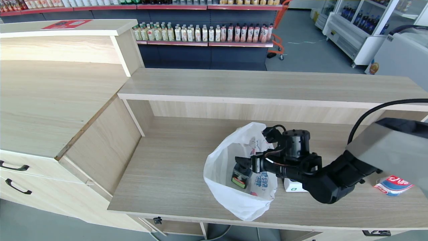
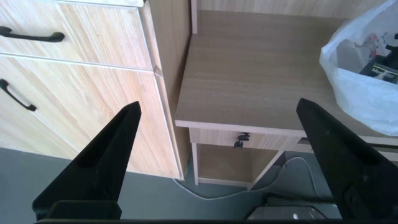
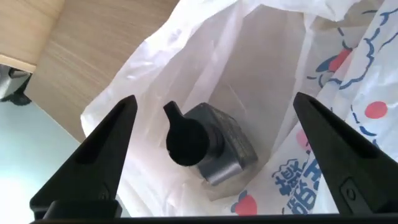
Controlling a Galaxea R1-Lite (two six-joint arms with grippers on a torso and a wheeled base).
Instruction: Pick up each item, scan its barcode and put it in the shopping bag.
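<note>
right claw (image 3: 214,104): spread wide, nothing in it, hanging in the mouth of the white thin plastic shopping bag (image 1: 234,201)
dark grey bottle with a black cap (image 3: 214,146): down in the bottom of the bag, right under the open fingers, clear gap to either one, so looks let go and bagged
left claw (image 2: 219,107): also wide open and empty, off the front left corner of the desk (image 1: 174,180), well apart from the bag
probably next: red, white and blue soft packet (image 1: 394,184), lying flat near the right end of the desk, well apart from the bag
packet feel: guessing light, crinkly, squashy, a bit slick; best pinched gently across the middle rather than a corner, otherwise likely to flop or slide out
bag feel: flimsy film, mouth standing open by itself, likely to fold shut if bumped, so worth keeping off the rim
small white box (image 1: 294,189): on the desk just beside the bag, partly behind the right arm; maybe the scanner, can't tell
</note>
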